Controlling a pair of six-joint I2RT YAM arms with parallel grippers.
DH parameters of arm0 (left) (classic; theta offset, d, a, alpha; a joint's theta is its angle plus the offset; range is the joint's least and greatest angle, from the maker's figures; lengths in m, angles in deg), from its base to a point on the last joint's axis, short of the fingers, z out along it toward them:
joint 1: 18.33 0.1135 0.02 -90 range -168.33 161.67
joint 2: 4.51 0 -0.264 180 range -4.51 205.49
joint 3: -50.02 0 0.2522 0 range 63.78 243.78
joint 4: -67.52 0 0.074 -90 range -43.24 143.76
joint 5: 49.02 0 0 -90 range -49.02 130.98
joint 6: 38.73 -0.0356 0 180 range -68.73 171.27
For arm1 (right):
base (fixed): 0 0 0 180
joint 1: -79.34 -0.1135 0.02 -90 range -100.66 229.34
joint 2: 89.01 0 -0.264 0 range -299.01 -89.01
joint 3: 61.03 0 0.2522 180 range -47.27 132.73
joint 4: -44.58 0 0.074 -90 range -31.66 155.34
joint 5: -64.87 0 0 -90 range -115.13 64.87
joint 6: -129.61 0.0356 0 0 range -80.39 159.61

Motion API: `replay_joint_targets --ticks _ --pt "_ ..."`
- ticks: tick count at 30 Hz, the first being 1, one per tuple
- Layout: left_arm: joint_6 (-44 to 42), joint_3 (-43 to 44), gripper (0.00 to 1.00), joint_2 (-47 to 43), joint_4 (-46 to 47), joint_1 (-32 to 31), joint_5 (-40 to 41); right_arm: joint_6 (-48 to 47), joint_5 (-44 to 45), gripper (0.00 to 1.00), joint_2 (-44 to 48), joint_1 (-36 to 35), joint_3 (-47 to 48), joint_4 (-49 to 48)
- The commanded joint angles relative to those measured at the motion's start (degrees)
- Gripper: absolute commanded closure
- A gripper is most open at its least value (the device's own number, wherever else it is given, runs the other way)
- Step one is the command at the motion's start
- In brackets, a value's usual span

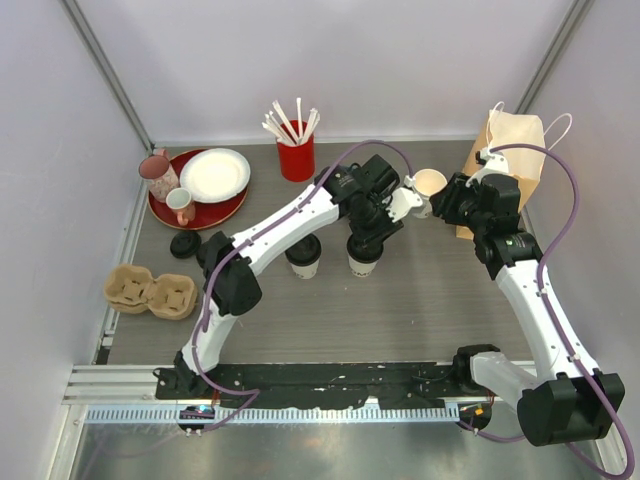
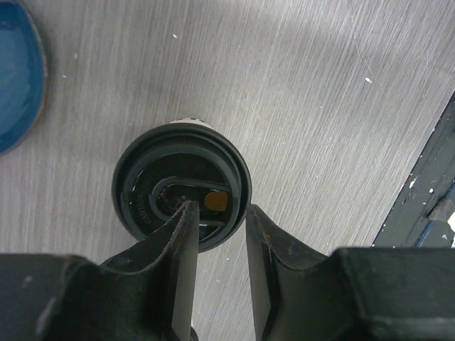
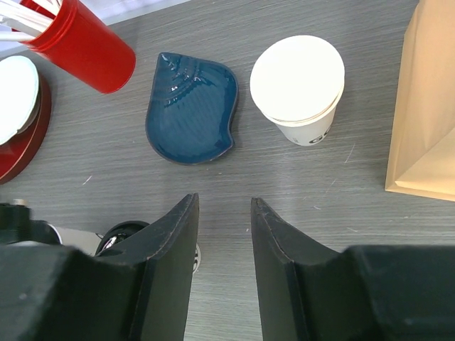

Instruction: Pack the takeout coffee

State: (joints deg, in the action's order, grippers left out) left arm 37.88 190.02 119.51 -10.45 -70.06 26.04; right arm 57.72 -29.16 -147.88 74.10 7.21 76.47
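My left pincer [image 2: 219,213] hangs right over one lidded coffee cup [image 2: 178,170].
The cup stands upright in the middle of the top view, straight below that pincer, which is a little open and holds nothing. My right pincer [image 3: 224,206], also open, is farther away.

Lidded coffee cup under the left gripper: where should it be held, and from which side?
Probably the lid's raised rim, from straight above. The cup stands upright with its black lid facing up, recessed inside the rim, so one finger can drop inside and one outside. The left gripper, open, is lined up that way; the other lidded cup crowds a sideways approach.
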Motion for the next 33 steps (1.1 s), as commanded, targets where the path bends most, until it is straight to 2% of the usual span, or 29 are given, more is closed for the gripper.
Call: replay_joint_targets --ticks 1,6,8,11,13,16,20,21,24,26,33 --pt "0.82 3.84 0.63 -4.93 -0.66 0.22 1.14 -0.27 -1.5 0.59 0.07 0.22 1.51 -1.26" --pt "1.87 4.73 0.59 -8.18 -1.45 0.48 3.07 -0.09 -2.99 0.57 -0.54 0.14 2.38 -0.99" --pt "3.45 1.4 0.58 -12.3 -0.22 2.32 3.25 1.04 -4.05 0.57 -1.42 -0.3 2.91 -1.16" --pt "6.52 -6.24 0.6 -19.49 3.11 7.32 3.16 1.67 -3.18 0.57 -2.56 -6.87 2.56 -4.23" --pt "7.32 -12.72 0.65 -23.37 4.43 11.63 3.16 0.88 1.12 0.56 -4.49 -16.15 4.22 -4.86" --pt "7.85 -21.6 0.69 -29.97 6.54 17.17 2.81 1.05 2.19 0.56 -10.55 -24.87 7.64 -6.0" --pt "8.9 -31.82 0.73 -36.65 9.96 24.55 -1.13 1.75 2.62 0.55 -19.76 -32.37 11.08 -8.72" --pt "9.6 -33.58 0.73 -37.19 10.67 27.09 -1.75 1.75 2.89 0.55 -21.53 -33.69 11.87 -8.9" --pt "10.92 -40.26 0.73 -37.72 12.78 29.22 -3.6 1.84 2.8 0.58 -27.41 -36.16 15.04 -8.81" --pt "11.54 -41.76 0.73 -37.54 13.4 29.31 -4.83 1.84 2.45 0.63 -29.54 -37.21 17.15 -8.46" --pt "16.29 -46.25 0.75 -37.19 17.27 29.22 -7.91 1.84 5.77 0.67 -33.85 -39.59 20.4 -6.53"
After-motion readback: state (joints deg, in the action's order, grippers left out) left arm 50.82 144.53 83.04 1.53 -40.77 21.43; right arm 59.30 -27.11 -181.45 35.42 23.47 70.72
